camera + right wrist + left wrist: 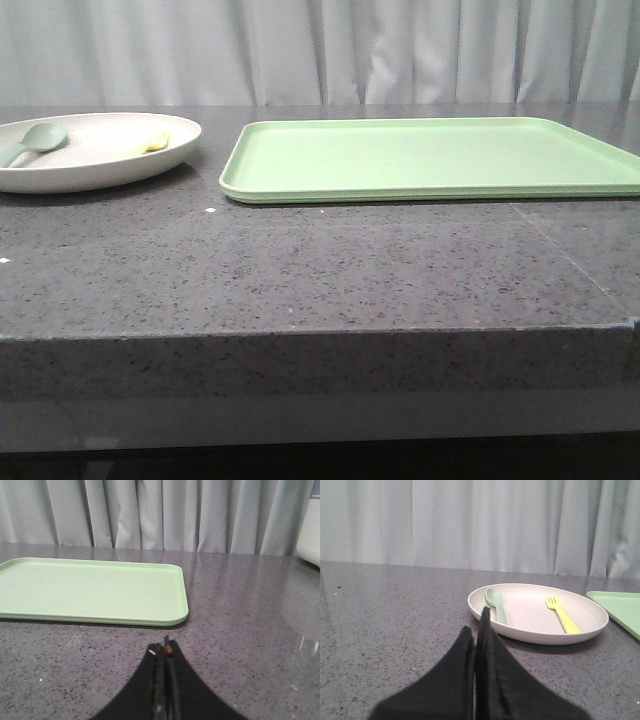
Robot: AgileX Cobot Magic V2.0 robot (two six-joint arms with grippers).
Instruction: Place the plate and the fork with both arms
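The plate (95,150) sat on the grey desk (300,270) left of the green tray (430,158), holding the fork (562,614) and a spoon (496,604). Left pincer (476,630) and right pincer (164,655) were both clenched, empty, short of plate and tray.

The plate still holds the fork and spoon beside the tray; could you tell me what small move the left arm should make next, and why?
Probably open the left gripper and ease it toward the plate rim: its fingers are pressed together, empty, short of the plate, and the tray lies bare.
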